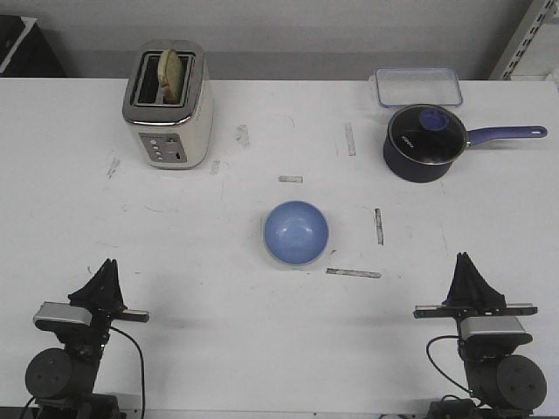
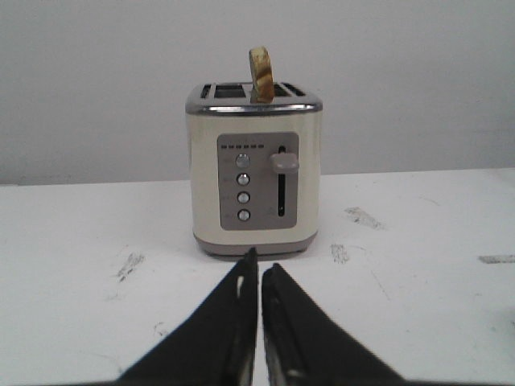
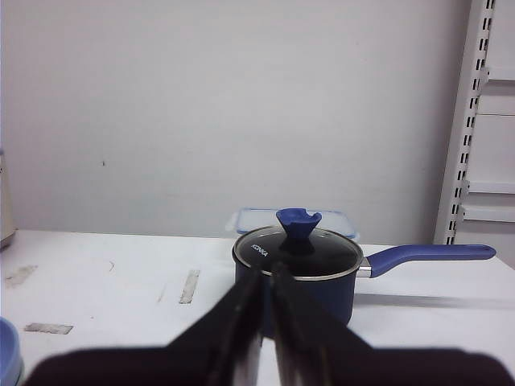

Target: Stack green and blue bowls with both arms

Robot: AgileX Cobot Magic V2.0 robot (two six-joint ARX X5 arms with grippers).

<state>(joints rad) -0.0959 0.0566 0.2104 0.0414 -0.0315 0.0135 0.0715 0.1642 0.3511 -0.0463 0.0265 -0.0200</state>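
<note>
White lettering reading "KONKA" is printed on the glass lid (image 3: 298,251) of the saucepan (image 3: 294,283). The markings on the toaster (image 2: 254,174) control panel are illegible.

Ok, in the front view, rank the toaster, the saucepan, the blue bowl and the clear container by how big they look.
1. Toaster, largest.
2. Saucepan, counting its long handle.
3 and 4. Clear container and blue bowl look about alike; the container sits farther from the camera and the saucepan partly covers it, so I won't rank them.

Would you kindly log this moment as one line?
blue bowl: mid-table, upright, untouched | green bowl: not visible | left end effector: shut, empty | right end effector: shut, empty
</note>
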